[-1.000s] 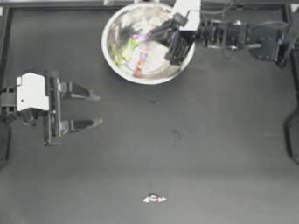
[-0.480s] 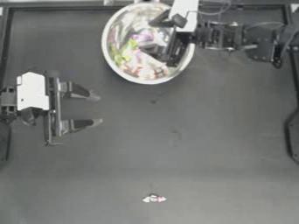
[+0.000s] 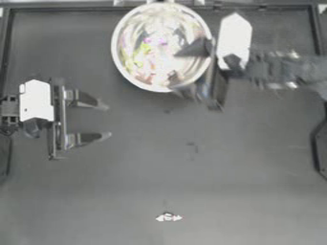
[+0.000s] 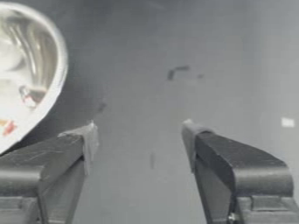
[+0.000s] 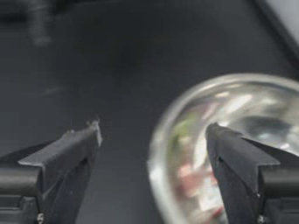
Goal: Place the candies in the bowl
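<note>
The shiny bowl [image 3: 191, 28] stands at the table's far middle, with pink, green and red candies [image 3: 148, 57] lying inside it. One whitish-silver candy [image 3: 168, 217] lies alone near the front edge. My right gripper [image 3: 204, 93] hangs open and blurred at the bowl's near right rim, holding nothing. In the right wrist view the right gripper [image 5: 152, 131] straddles the bowl [image 5: 175, 105] rim, and coloured candies [image 5: 192, 183] show inside. My left gripper [image 3: 101, 119] waits open at the left, its left wrist view showing the bowl [image 4: 41, 74] beside the left gripper [image 4: 140, 131].
A raised frame [image 3: 316, 28] borders the dark table along its far and side edges. Bare tabletop [image 3: 191, 162] stretches between the bowl, the left gripper and the lone candy.
The right gripper has swung from above the bowl's right inside toward the table's front, to the bowl's near right rim. The left arm and the lone candy have stayed put.
</note>
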Controlling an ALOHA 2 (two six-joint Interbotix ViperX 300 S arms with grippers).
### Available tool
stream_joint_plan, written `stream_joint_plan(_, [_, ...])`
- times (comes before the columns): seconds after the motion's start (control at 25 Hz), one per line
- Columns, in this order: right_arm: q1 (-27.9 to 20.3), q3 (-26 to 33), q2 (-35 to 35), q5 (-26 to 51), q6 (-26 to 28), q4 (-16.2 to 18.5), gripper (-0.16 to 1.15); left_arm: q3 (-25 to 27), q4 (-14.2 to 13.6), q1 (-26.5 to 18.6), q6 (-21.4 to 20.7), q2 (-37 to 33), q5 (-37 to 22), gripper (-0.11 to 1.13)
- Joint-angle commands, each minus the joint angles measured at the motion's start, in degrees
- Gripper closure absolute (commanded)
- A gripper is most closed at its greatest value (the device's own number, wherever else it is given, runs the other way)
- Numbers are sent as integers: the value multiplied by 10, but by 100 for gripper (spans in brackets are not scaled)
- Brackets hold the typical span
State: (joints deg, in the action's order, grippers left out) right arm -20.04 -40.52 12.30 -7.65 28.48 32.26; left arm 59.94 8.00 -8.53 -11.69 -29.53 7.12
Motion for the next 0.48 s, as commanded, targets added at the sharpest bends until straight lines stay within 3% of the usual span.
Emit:
stream_joint_plan(0.04, [42, -28, 70, 27, 1, -23, -1, -21, 1, 7, -1, -4, -17, 9])
stream_joint_plan(0.32, [117, -97, 168, 58, 3, -40, -1, -83, 1, 51, 2, 34, -97, 5])
stream_joint_plan(0.48, [142, -127, 208, 82, 4, -58, -1, -138, 18, 82, 9, 92, -143, 1])
